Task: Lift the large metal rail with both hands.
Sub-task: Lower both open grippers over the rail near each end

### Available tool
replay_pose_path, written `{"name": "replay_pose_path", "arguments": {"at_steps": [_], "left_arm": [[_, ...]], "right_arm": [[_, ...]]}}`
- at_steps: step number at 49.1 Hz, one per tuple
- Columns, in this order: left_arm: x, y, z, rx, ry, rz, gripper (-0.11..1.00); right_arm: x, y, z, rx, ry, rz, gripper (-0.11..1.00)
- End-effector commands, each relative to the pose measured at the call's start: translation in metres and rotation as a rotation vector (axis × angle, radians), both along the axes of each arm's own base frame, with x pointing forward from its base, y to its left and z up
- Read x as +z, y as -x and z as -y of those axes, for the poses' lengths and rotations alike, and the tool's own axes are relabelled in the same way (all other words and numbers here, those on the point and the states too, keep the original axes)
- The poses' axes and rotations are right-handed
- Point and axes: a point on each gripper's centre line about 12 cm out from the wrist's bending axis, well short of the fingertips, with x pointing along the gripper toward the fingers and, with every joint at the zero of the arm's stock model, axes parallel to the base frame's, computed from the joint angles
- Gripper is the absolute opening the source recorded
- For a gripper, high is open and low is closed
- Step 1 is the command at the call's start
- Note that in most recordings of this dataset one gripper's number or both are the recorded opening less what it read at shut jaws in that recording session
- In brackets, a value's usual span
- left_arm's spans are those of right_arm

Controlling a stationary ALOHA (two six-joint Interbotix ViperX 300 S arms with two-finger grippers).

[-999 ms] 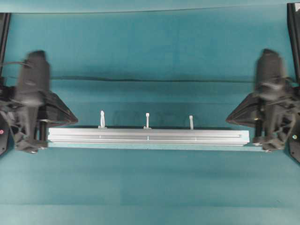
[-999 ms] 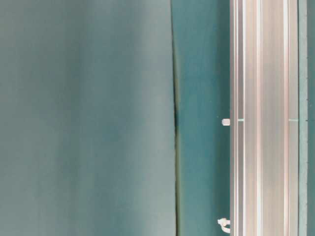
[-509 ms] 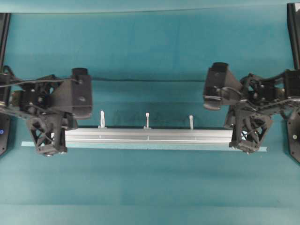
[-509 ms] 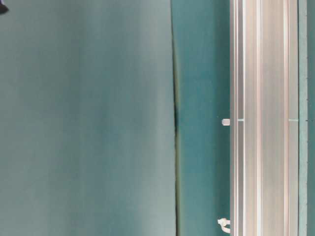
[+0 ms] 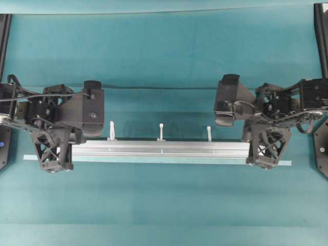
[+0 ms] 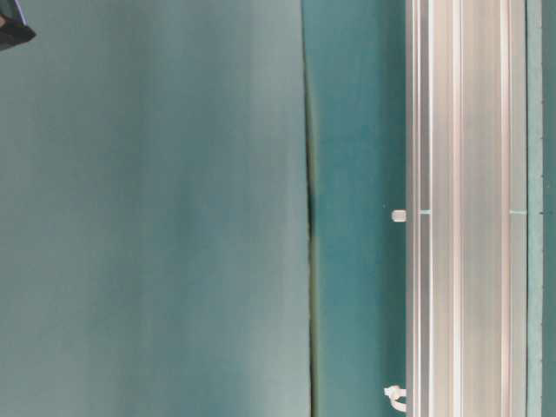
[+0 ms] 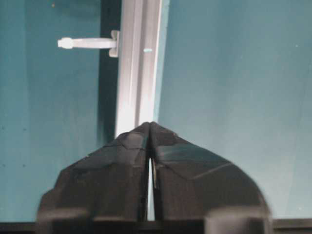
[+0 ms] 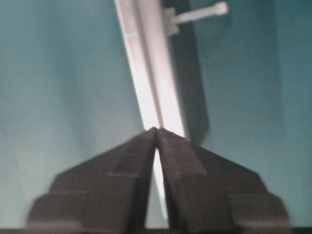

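Large metal rail (image 5: 161,149): seen from overhead, lying lengthwise across the teal table (image 5: 164,51), flat down by the look of it, over a thin pale tape strip (image 5: 284,163) poking out past both ends; three white zip ties (image 5: 161,131) sticking off the far side. Left gripper (image 5: 54,154) parked over one end, right gripper (image 5: 264,149) over the other, well apart and roughly level. From table level: only a close stretch of the rail (image 6: 460,208), silver, grooved along its length, with two tie stubs (image 6: 399,215) at its edge; no claw on it in this view. From the left wrist: left gripper (image 7: 148,126) clenched, jaws pressed almost together above the rail (image 7: 139,73), far too narrow a gap to span its width; cannot tell whether anything is pinched. From the right wrist, somewhat blurred: right gripper (image 8: 157,130) likewise clenched over the rail (image 8: 151,73), same doubt. Judged as stiff, fairly heavy for its length, smooth and likely slippery under the pads, not fragile. Best taken near both ends, across the grooved flanks, clear of the ties, then raised evenly to avoid tipping or sliding out.
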Motion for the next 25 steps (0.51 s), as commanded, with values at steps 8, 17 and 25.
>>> {"name": "replay_pose_path", "arguments": {"at_steps": [8, 17, 25], "left_arm": [[-0.002, -0.002, 0.003, -0.012, -0.001, 0.020, 0.52], [-0.014, -0.004, 0.003, -0.050, -0.025, 0.017, 0.97], [-0.025, -0.007, 0.003, -0.074, -0.035, -0.006, 0.97]], "right_arm": [[-0.008, -0.008, -0.003, 0.034, 0.016, 0.014, 0.79], [-0.017, -0.013, -0.008, 0.103, 0.060, 0.004, 0.97], [-0.025, -0.017, -0.009, 0.134, 0.074, 0.010, 0.96]]}}
